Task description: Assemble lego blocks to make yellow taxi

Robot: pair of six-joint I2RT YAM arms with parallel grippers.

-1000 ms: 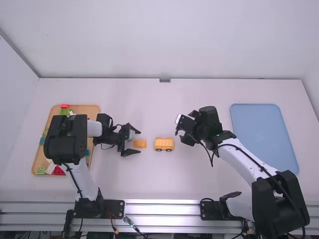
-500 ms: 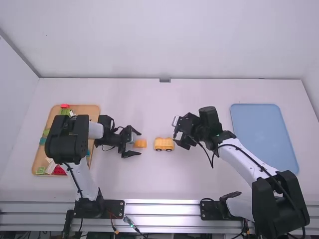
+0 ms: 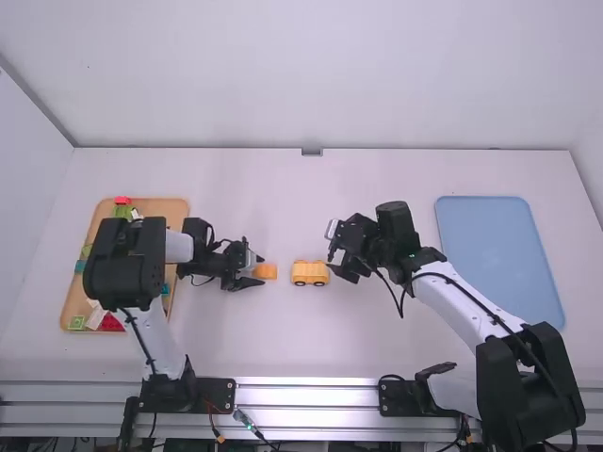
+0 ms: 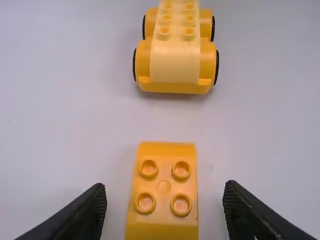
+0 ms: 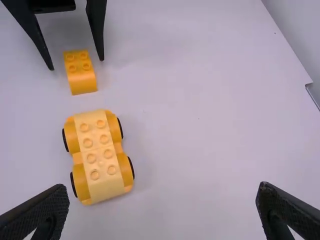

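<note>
Noted: your left gripper (image 3: 262,270) had its fingers apart astride the orange block (image 4: 163,200), a gap each side. In high view, the yellow car (image 3: 309,273) lay at the block's three o'clock; your right gripper (image 3: 332,262), fingers wide apart, was at the car's two o'clock.

Small block (image 3: 265,271) near centre of frame showing plain orange-yellow, studs matching. Wheeled body (image 3: 310,273) beside it wearing two tones: paler yellow along studded top, deeper orange-yellow over wheel covers, black wheel edges. Far left of frame, tan tray (image 3: 175,209) carrying mixed colours: bright red block (image 3: 122,200), green block (image 3: 122,212), teal block (image 3: 79,266). Right of frame, tray (image 3: 497,254) showing flat light blue. Worktop (image 3: 283,339) looking pale pinkish-white. Left hand (image 3: 263,271), right hand (image 3: 331,265) showing black.
</note>
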